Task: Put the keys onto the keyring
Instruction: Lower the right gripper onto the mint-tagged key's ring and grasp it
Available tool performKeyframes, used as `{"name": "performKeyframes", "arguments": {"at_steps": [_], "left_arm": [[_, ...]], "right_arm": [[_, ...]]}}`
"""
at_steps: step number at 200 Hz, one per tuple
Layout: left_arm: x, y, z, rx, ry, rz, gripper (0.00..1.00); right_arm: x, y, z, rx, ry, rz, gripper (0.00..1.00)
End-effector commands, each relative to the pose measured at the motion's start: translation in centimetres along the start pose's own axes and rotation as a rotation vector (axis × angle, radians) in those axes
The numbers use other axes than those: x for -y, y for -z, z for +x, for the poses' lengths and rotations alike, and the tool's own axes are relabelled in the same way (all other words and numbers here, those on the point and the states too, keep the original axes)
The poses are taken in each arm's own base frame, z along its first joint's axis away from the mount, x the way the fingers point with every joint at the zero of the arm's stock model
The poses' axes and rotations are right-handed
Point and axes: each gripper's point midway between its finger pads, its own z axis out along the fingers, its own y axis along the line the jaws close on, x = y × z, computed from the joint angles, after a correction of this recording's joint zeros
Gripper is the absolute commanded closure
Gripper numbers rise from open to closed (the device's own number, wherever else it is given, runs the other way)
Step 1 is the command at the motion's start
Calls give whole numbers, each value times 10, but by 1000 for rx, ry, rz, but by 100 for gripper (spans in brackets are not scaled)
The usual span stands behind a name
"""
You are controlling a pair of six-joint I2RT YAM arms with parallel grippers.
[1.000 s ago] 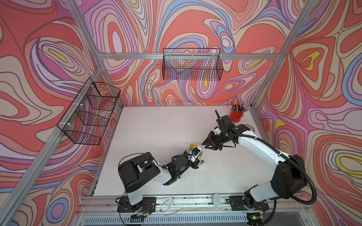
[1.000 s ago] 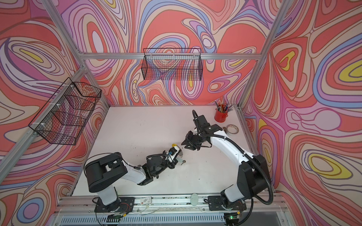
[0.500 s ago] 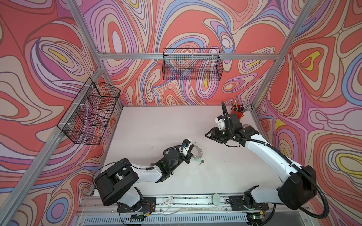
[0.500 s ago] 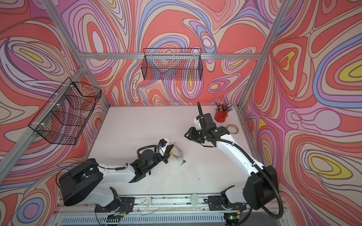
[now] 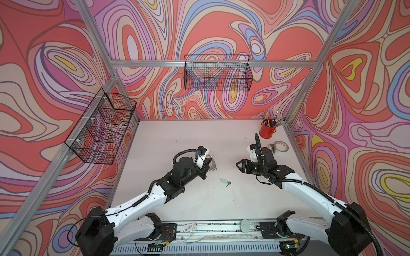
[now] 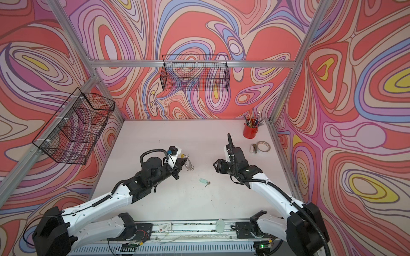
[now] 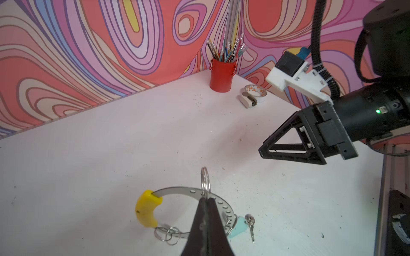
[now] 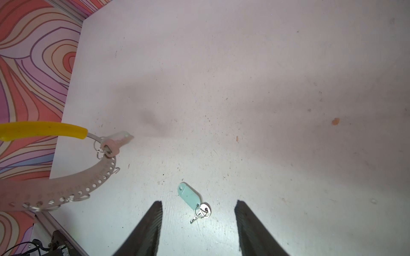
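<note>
Two top views both show the left end effector (image 5: 210, 163) clamped on the keyring (image 5: 214, 165), held clear of the worktop (image 5: 177, 137); its small loops are too fine to count there. A teal-tagged key (image 6: 203, 182) lies flat on the worktop near the keyring, on its side toward the arm bases. The right end effector (image 6: 215, 166) hovers well apart from the keyring, its gap hard to judge.

In the left wrist view, closed fingers (image 7: 214, 217) pinch the keyring's band beside a split ring and hide part of it.

In the right wrist view, the right end effector (image 8: 199, 202) stands wide and empty, with the teal-tagged key on the worktop between its fingers. The keyring is cut off by the frame edge. The band's blurred end and small split rings show beside the yellow sleeve (image 8: 44, 130).
</note>
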Motion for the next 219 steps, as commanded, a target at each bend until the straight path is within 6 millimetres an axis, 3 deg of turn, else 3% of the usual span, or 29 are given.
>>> {"name": "performKeyframes", "arguments": {"at_steps": [1, 47, 79, 122, 149, 167, 219], "left_arm": [[-4, 11, 9, -98, 33, 10, 100], [-12, 26, 3, -183, 70, 14, 100], [-15, 34, 6, -248, 108, 28, 100], [-23, 37, 10, -335, 152, 34, 100], [-22, 36, 12, -334, 155, 44, 100], [-21, 35, 13, -327, 159, 49, 100], [-21, 32, 19, -337, 170, 59, 100]], "right_arm": [[-16, -5, 1, 46, 78, -41, 44], [-19, -32, 45, -49, 134, 16, 48], [-7, -43, 63, -88, 106, 41, 52], [3, -42, 70, -104, 81, 76, 51], [16, -44, 84, -166, 64, 136, 56], [13, -48, 92, -203, 70, 122, 61], [7, -63, 95, -232, 127, 143, 62]]}}
